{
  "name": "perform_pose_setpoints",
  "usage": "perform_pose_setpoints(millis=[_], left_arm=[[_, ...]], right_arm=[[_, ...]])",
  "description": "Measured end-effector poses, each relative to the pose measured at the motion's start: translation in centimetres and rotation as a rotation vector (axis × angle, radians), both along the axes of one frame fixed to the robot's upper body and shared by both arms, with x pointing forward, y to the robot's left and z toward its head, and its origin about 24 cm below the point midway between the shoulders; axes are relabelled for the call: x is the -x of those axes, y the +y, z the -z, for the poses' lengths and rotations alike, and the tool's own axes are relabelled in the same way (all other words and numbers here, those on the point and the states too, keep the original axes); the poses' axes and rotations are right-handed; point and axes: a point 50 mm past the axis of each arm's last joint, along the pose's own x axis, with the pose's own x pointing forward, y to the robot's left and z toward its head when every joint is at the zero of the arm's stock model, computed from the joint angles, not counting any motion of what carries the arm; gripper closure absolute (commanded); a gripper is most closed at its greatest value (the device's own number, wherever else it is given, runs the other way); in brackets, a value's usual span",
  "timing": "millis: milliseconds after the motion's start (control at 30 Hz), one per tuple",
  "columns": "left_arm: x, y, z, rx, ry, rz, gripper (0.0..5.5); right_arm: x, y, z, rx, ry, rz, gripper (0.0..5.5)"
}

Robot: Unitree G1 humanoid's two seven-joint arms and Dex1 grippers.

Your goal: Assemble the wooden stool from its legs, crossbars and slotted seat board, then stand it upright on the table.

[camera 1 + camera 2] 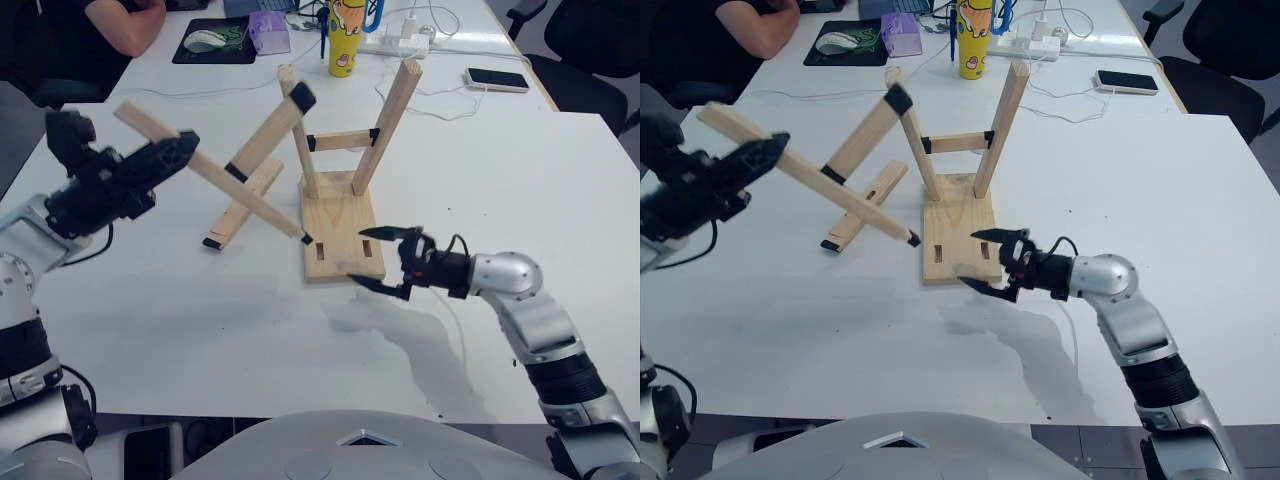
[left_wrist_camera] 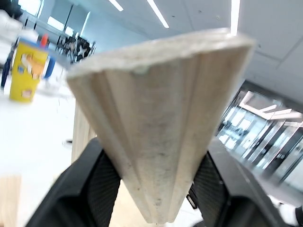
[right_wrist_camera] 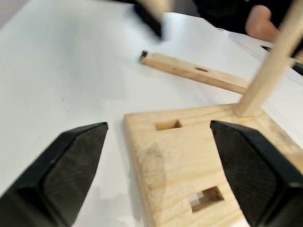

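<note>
Right gripper (image 1: 360, 256) gaping at rigid seat board's (image 1: 340, 225) five o'clock; left gripper (image 1: 175, 152) clamping light, stiff leg's (image 1: 250, 198) end.

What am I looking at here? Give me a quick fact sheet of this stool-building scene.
Seat board: flat on the table, two legs standing in it, joined by a crossbar
Left gripper: shut on a tilted leg piece, lower tip near the board's edge
Right gripper: open, at the board's near edge
Loose bar: lying on the table beside the board
Stage: stool unfinished, two slots open
</note>
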Motion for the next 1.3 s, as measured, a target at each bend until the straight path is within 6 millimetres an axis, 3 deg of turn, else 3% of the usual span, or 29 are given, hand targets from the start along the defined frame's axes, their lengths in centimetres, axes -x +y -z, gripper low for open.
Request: perform_pose_setpoints(millis=[167,400,533,667,933,1133,1233,1300], left_arm=[[-0.6,-3.0,0.9,-0.249,-0.128,0.019,3.44],[-1.4,-4.9,2.2,-0.339,-0.222,0.081,3.44],[-1.6,-5.7,2.3,-0.350,-0.271,0.111,3.44],[-1.6,-6.2,2.9,-0.374,-0.285,0.145,3.44],[-2.3,-6.0,3.9,-0.399,-0.284,0.221,3.44],[-2.6,-5.7,4.0,-0.402,-0.297,0.261,3.44],[-2.8,-6.0,3.8,-0.417,-0.312,0.280,3.44],[-2.8,-6.2,3.6,-0.432,-0.330,0.297,3.44]], right_arm=[[-0.3,0.0,3.2,0.146,-0.094,0.030,1.48],[-1.8,1.5,3.6,0.135,-0.191,0.099,1.48],[-1.9,1.3,3.6,0.123,-0.184,0.113,1.48],[-1.8,0.1,3.7,0.064,-0.065,0.156,1.48],[-2.2,-0.8,2.7,-0.155,0.134,0.272,2.67],[-2.0,0.5,1.6,-0.559,0.439,0.436,3.59],[-1.4,1.4,2.4,-0.569,0.543,0.504,4.05],[-1.0,2.1,3.5,-0.487,0.577,0.555,4.30]])
